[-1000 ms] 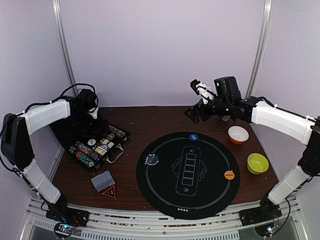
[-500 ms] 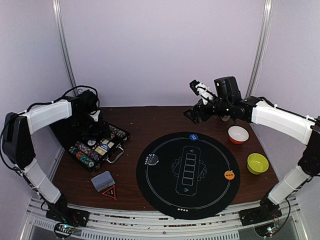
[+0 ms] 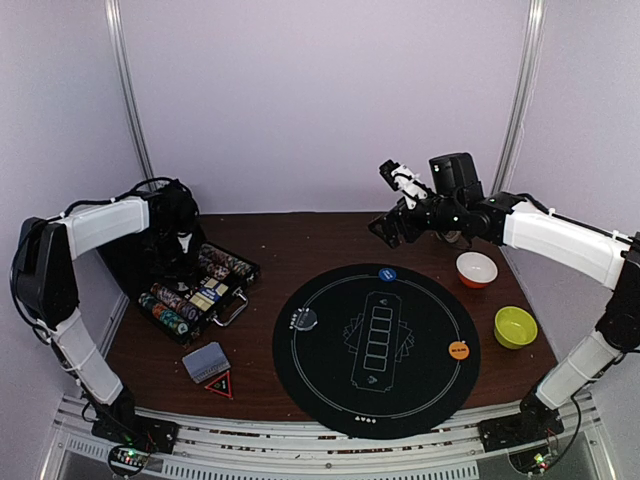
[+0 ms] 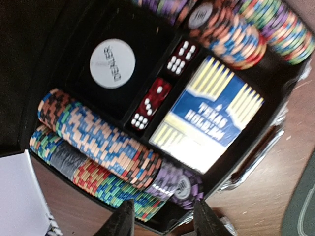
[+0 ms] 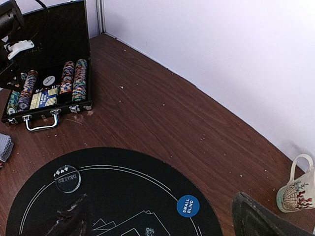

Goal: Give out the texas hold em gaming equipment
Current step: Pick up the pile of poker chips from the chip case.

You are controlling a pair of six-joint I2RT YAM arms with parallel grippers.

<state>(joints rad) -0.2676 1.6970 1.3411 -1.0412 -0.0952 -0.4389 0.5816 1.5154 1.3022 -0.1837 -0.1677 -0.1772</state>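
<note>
The open black case (image 3: 228, 306) at the left holds rows of stripe-edged poker chips (image 4: 98, 135), red dice (image 4: 147, 104), a white dealer disc (image 4: 112, 63) and a blue Texas Hold'em card box (image 4: 212, 120). My left gripper (image 3: 182, 252) hangs over the case; its fingers (image 4: 123, 222) stand apart by the near rim below a purple chip stack (image 4: 181, 184), gripping nothing. A grey-blue card deck (image 3: 206, 362) lies in front of the case. On the round black mat (image 3: 410, 400) sit a blue button (image 5: 188, 206), a clear dealer button (image 5: 67, 178) and an orange button (image 3: 458, 350). My right gripper (image 3: 388, 228) hovers open behind the mat.
An orange bowl (image 3: 476, 268) and a green bowl (image 3: 515, 327) stand right of the mat. A patterned mug (image 5: 295, 191) is near the back wall. A small red triangle (image 3: 220, 385) lies by the deck. Walls close in the back and both sides.
My left arm has shifted slightly to the front over the case. The right arm has not moved.
</note>
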